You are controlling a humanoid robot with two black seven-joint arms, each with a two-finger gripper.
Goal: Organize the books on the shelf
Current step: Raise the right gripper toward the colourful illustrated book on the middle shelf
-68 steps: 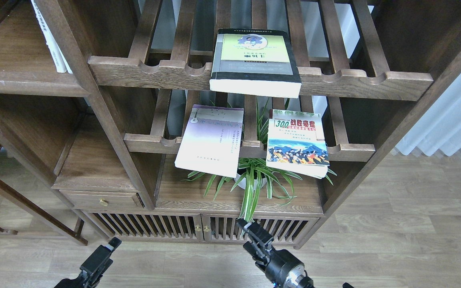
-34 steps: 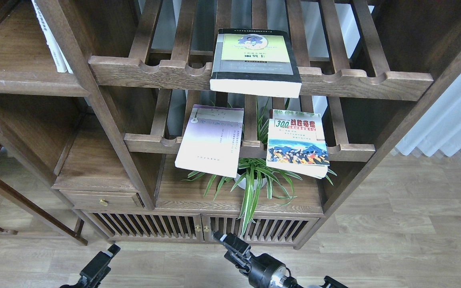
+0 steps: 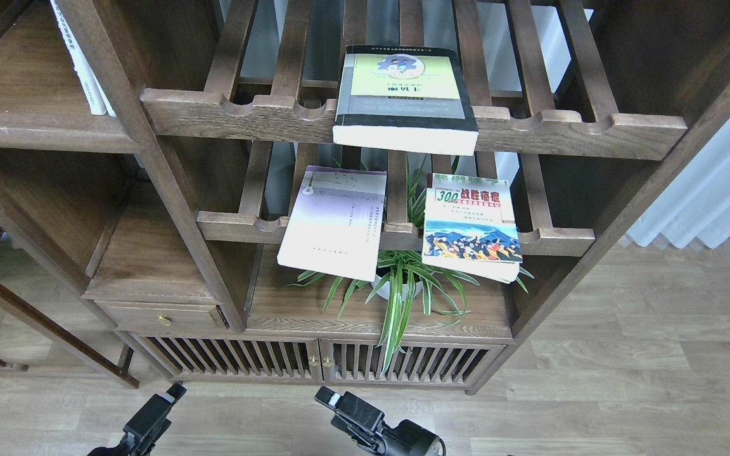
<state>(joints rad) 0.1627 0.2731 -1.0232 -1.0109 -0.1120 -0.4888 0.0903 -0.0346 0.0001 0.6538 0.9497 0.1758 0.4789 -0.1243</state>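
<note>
- Shelving unit (image 3: pixel 168 190), dark-brown wood, open-backed, with upright posts and side compartments.
- Slatted racks, two tiers: upper rack (image 3: pixel 561 126) and lower rack (image 3: pixel 555 239), each with a scalloped front rail.
- Small drawer (image 3: pixel 161 315), brass knob, lower left.
- Base cabinet doors (image 3: pixel 276 362), a pair, vertical slats, brass knobs at the centre.
- Potted plant (image 3: pixel 403 285), long green leaves, white pot, above the cabinet doors.
- Floor (image 3: pixel 625 380), pale wood-grain planks.
- Curtain (image 3: pixel 713 190), white, pleated, right side, daylit.

Both arms are cut off by the bottom edge. The left claw (image 3: pixel 161 405) and right claw (image 3: pixel 336 402) are empty, but look too dark to read as open or closed.
</note>
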